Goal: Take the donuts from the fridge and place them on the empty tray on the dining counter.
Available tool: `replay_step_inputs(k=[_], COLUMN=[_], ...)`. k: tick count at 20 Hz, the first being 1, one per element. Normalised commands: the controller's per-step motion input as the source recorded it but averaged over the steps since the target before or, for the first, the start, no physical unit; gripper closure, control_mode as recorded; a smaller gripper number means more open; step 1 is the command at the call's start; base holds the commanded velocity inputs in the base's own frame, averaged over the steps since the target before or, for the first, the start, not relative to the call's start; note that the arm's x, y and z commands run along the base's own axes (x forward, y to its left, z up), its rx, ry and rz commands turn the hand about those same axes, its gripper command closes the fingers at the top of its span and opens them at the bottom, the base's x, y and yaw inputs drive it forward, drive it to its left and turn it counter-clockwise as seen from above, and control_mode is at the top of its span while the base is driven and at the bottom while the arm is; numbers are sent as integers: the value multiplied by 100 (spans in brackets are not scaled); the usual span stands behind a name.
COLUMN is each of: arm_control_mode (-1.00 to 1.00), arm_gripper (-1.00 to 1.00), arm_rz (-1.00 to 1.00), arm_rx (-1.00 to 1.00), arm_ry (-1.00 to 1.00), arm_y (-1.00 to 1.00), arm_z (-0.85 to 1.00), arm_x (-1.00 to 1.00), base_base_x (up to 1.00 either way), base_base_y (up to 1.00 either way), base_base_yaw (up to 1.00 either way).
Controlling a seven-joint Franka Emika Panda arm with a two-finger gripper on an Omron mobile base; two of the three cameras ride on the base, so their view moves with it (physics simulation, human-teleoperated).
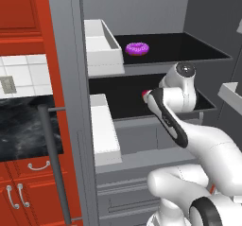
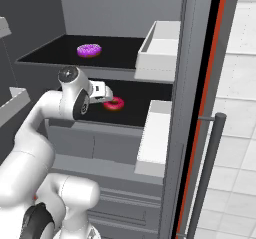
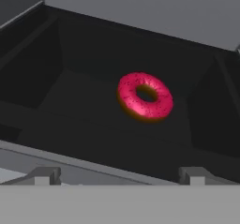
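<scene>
Gripper (image 3: 119, 177) is at the front lip of the fridge's lower shelf, fingers spread wide apart w/ nothing between them, two small grey tips (image 3: 46, 175) poking up at the bottom of the hand view. Just past them, the red-pink donut (image 3: 145, 96) lies flat on the shelf: a plump ring w/ glossy speckled frosting, a darker brownish underside, hole clear through the middle. Not touched by the fingers, a gap of bare shelf between.

Lower shelf (image 2: 131, 108) is matte black, flat, w/ a grey front edge; in the right base view the donut (image 2: 114, 104) sits just beside the white hand.

One level up, the upper shelf (image 1: 189, 45), same black slab, carries the purple donut (image 1: 137, 48), a bright violet ring lying flat, near the shelf's front, well apart from the arm.

Fridge (image 1: 64, 69) is smooth grey, boxy, its doors swung open. White door bins (image 1: 101, 43), plain rectangular tubs, hang beside both shelves; can't tell what's inside them. Long dark bar handle (image 1: 52, 159) runs down the door. Left of it, glossy red cabinets (image 1: 23, 192) w/ curved metal pulls.
</scene>
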Motion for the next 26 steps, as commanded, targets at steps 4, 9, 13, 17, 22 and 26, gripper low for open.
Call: replay_step_inputs(k=[4, 9, 13, 17, 22, 26], arm_control_mode=[-100, -100, -100, -100, -100, -100], arm_gripper=[-100, -100, -100, -100, -100, -100], arm_rz=[0, -1, -1, 0, 0, 0], arm_rx=[4, 2, 0, 2, 5, 11], arm_ry=[1, 12, 17, 1, -9, -17], arm_y=[0, 0, 0, 0, 0, 0], arm_z=[-38, 0, -11, -38, -40, -19], arm_x=[54, 68, 57, 32, 20, 10], base_base_x=[0, 0, 0, 0, 0, 0], base_base_y=[0, 0, 0, 0, 0, 0], base_base_yaw=[0, 0, 0, 0, 0, 0])
